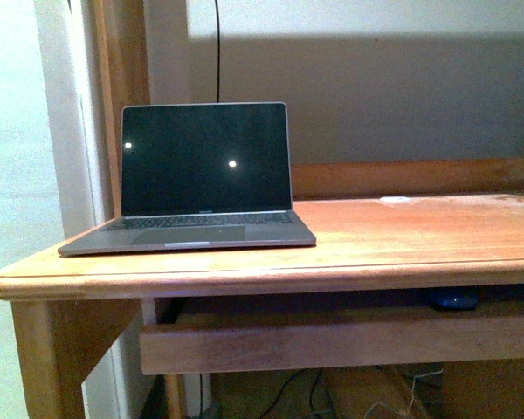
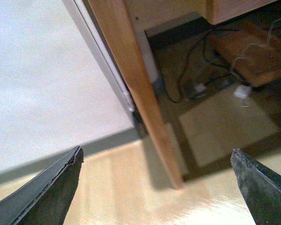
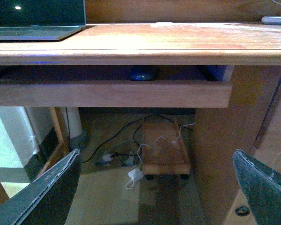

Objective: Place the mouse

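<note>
A: Which step is in hand?

B: The first one, I judge: the pick-up is not yet done. The mouse (image 3: 143, 73) lies on the shelf (image 3: 107, 93) under the worktop (image 1: 402, 231), just behind the shelf's front rail. Nothing touches it.

A: And the pincers?

B: The left pincer (image 2: 155, 151) is released, its fingers wide apart and empty. It looks down at the floor near the leg (image 2: 136, 93). The right pincer (image 3: 156, 152) is also spread and empty. It faces the shelf from lower than the worktop.

A: What does the next move call for?

B: The right arm seems better placed. It should rise, enter the slot between the worktop edge and the rail, and close on the mouse.

A: Is there room?

B: Little. The slot is low, with the edge above and the rail in front, so a nearly level approach looks safest. On top, the laptop (image 1: 205, 175) takes the left part. To the right of it there is much open wood for setting the mouse down.
</note>
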Controlling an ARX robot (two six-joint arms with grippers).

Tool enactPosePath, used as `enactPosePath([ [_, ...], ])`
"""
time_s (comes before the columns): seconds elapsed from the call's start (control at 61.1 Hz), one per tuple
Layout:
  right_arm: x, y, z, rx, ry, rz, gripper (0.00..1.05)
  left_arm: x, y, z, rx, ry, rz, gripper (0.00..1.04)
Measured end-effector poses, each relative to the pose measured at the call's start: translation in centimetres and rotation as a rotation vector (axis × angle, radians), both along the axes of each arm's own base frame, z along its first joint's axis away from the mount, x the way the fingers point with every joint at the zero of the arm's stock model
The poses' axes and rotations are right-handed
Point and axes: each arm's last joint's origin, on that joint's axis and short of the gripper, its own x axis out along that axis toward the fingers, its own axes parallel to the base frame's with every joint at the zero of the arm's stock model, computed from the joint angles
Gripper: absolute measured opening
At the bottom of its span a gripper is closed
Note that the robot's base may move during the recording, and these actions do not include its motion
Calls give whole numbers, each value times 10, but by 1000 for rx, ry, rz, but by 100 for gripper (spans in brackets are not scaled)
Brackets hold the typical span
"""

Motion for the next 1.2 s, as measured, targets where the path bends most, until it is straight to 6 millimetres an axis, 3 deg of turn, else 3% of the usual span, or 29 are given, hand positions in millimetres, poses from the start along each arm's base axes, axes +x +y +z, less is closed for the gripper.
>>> enactPosePath([
  [0.147,0,0,0,0,0,0,97,62,0,-7,388,-197,-130,97],
  [0.229,0,0,0,0,0,0,97,98,-14,-20,583,-307,-272,97],
  [0.36,0,0,0,0,0,0,97,131,-40,-33,693,-405,-419,97],
  [0.557,0,0,0,0,0,0,97,158,-67,-40,722,-461,-521,97],
  [0.851,0,0,0,0,0,0,97,193,-88,-48,701,-502,-630,97],
  [1.032,0,0,0,0,0,0,97,206,-97,-61,697,-487,-668,97],
  [1.195,0,0,0,0,0,0,97,202,-103,-61,670,-376,-683,97],
])
